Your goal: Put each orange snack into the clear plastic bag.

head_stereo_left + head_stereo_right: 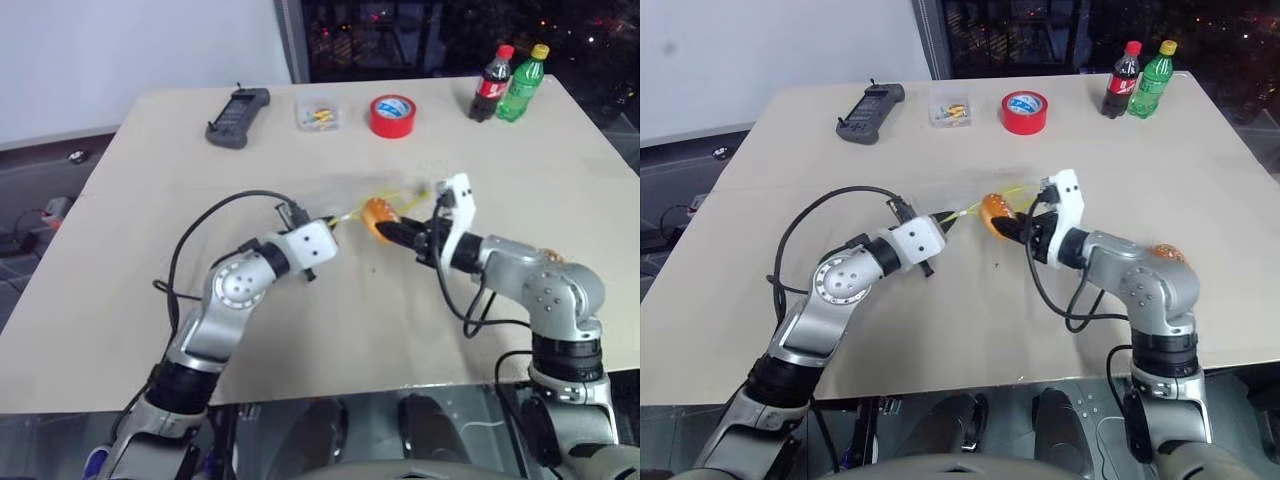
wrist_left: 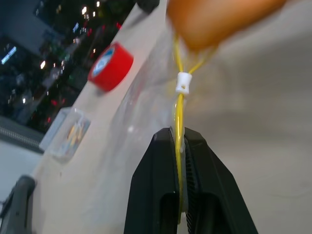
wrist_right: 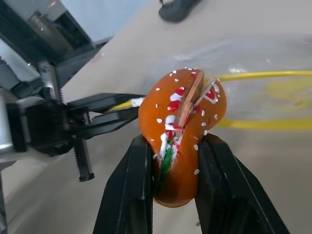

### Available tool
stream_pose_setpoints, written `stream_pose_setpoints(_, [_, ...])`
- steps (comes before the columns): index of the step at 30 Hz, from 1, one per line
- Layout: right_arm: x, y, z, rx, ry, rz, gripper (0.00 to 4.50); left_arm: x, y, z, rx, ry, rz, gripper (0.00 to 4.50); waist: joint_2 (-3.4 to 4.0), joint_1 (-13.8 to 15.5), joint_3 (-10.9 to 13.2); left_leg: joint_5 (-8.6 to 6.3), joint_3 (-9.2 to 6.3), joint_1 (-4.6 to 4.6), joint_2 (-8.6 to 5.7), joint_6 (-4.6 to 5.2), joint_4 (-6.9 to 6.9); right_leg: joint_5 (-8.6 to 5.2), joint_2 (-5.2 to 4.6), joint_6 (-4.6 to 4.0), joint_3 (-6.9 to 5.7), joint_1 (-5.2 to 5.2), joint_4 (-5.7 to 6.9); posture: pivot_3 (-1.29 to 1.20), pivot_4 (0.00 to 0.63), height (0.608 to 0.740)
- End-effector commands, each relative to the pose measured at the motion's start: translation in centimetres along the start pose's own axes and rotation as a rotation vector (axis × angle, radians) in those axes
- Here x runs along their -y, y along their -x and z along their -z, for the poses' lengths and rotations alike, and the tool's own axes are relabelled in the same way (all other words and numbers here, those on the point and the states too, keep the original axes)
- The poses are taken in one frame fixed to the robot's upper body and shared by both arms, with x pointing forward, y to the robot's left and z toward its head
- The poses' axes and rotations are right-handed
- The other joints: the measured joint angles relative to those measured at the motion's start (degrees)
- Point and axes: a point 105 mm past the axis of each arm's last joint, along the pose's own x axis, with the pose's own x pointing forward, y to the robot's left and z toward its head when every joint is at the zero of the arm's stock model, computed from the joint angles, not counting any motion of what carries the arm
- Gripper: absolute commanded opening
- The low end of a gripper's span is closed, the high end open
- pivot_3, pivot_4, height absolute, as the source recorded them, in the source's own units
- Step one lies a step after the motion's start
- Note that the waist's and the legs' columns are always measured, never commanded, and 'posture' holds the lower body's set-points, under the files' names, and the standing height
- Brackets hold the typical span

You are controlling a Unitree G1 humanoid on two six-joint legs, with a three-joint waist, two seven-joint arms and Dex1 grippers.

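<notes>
One snack [image 3: 181,141] — at bag [image 2: 146,92] edge

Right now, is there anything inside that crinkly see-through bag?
Through the clear plastic bag only its yellow seal strip and the table show; no snack is visible inside. The left gripper pinches its edge, and the right gripper holds an orange snack at its mouth.

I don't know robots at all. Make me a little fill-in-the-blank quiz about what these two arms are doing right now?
1. The right gripper is shut on an ____ snack.
2. The left gripper pinches the bag's ____ seal strip.
3. The tape roll on the table is ____.
4. Beside the cola bottle stands a ____ bottle.

Missing words: orange; yellow; red; green
</notes>
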Motion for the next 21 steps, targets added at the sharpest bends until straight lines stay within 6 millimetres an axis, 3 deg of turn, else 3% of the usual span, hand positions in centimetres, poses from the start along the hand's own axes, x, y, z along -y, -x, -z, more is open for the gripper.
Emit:
stream_pose_setpoints(1, [0.3, -0.3, -0.3, 0.0, -0.002, 0.0, 1.09, 0.0, 0.8, -1.8, 0.1, -0.043, 0.006, 0.0, 0.0, 0.1, 0.0, 0.0, 0.0, 0.0, 0.0, 0.0, 0.0, 0.0, 0.0, 0.0, 0.0, 0.0, 0.0, 0.0, 0.15, 0.74])
stream_pose_setpoints(12, [0.9, -2.9, 1.1, 0.02, -0.201, -0.012, 1.09, 1.6, 2.3, -1.4, 0.154, -0.057, 0.083, 0.0, 0.0, -0.05, 0.0, 0.0, 0.0, 0.0, 0.01, 0.01, -0.02, 0.0, 0.01, 0.0, 0.0, -0.01, 0.01, 0.0, 0.15, 0.74])
stream_pose_setpoints(19, [0.1, -5.0, 1.7, 0.058, 0.1, 0.023, 1.09, 1.7, 2.8, 0.1, 0.114, -0.034, 0.073, 0.0, 0.02, -0.46, 0.0, 0.0, 0.01, 0.0, 0.01, -0.01, -0.03, 0.0, 0.04, 0.0, 0.0, -0.09, 0.02, 0.0, 0.15, 0.74])
stream_pose_setpoints(21, [0.8, -4.9, 1.6, 0.074, 0.136, 0.069, 2.09, 1.6, 2.8, 0.8, 0.084, -0.014, 0.06, 0.0, 0.02, -0.46, 0.0, 0.01, 0.0, 0.0, 0.01, -0.01, -0.02, 0.0, 0.05, 0.0, -0.01, -0.09, 0.02, 0.0, 0.15, 0.74])
